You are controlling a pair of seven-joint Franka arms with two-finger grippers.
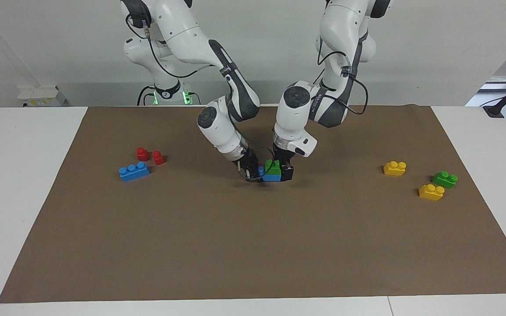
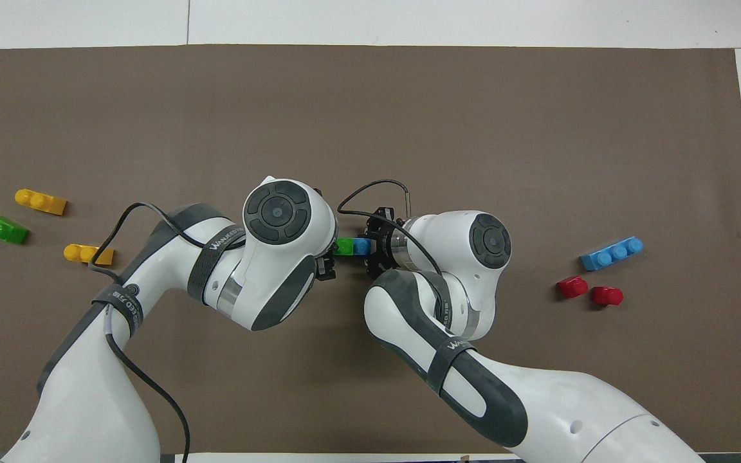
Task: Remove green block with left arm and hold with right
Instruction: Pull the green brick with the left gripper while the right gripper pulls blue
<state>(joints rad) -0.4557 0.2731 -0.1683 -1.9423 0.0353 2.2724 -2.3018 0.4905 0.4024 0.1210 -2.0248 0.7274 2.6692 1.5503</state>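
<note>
A green block (image 1: 273, 166) sits stacked on one end of a blue brick (image 1: 269, 177) in the middle of the brown mat (image 1: 253, 245). My left gripper (image 1: 280, 172) comes straight down and is open at the green block. My right gripper (image 1: 253, 173) comes in slanted from the right arm's end and is shut on the blue brick's other end. The stack rests on the mat. In the overhead view the green block (image 2: 345, 246) and the blue brick (image 2: 362, 246) show between the two wrists, and the left fingers are hidden under the left wrist.
Toward the left arm's end lie a second green block (image 1: 445, 179) and two yellow bricks (image 1: 395, 168) (image 1: 431, 192). Toward the right arm's end lie a blue three-stud brick (image 1: 134, 171) and two small red pieces (image 1: 142, 153) (image 1: 158, 157).
</note>
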